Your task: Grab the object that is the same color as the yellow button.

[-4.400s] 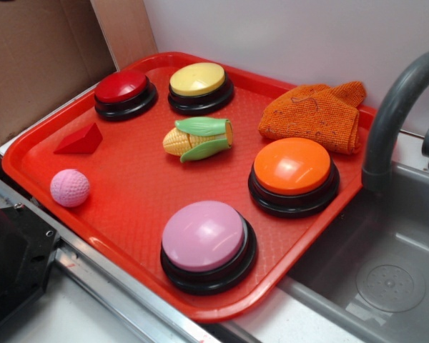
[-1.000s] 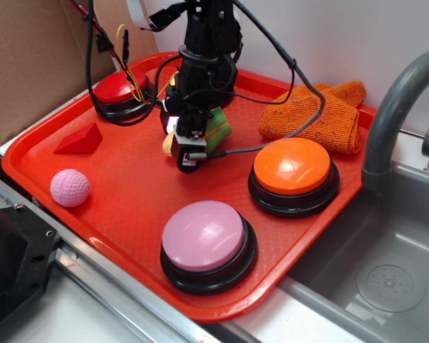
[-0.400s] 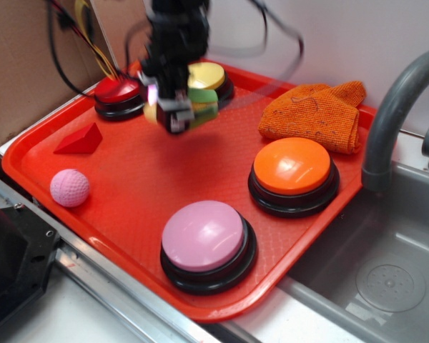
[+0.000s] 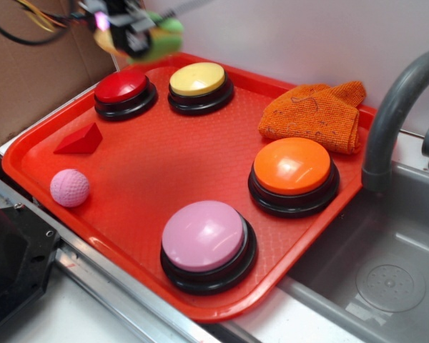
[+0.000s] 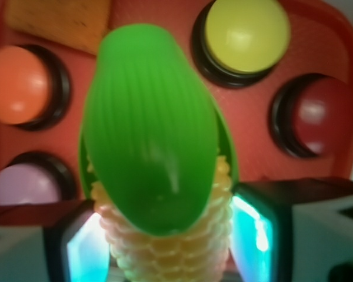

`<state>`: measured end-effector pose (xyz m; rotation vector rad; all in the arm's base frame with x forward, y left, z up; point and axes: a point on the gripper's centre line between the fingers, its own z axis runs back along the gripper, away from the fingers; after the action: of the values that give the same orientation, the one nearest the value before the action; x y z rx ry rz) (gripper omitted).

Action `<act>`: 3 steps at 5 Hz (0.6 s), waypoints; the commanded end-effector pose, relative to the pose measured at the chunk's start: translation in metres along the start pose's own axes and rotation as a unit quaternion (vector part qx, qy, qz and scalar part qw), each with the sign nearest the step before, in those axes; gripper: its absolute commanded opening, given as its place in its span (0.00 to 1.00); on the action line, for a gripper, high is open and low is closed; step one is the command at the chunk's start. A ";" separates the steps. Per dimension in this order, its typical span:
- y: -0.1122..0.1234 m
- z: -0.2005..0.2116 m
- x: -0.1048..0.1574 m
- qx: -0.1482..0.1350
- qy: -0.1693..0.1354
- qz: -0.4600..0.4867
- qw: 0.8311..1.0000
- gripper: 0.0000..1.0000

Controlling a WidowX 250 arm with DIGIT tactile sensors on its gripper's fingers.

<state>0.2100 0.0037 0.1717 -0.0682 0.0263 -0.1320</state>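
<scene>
Red tray (image 4: 129, 179) sits far below w/ yellow button (image 4: 197, 78), & gripper (image 5: 165, 235) jaws squeeze corn (image 5: 156, 147) sideways, its long way poking straight out.

Evenly lit; hand (image 4: 132, 32) motion-blurred; wrist view soft.

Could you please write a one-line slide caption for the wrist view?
Pincer clamps the toy corn, lifted above the red tray and its four buttons.
</scene>
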 end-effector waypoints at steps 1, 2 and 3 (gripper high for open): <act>-0.010 0.073 -0.051 0.016 -0.020 0.043 0.999 0.00; -0.006 0.075 -0.057 0.041 -0.030 0.091 0.995 0.00; -0.005 0.074 -0.053 0.038 -0.025 0.092 0.995 0.00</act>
<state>0.1614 0.0212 0.2435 -0.0013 0.0122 0.0445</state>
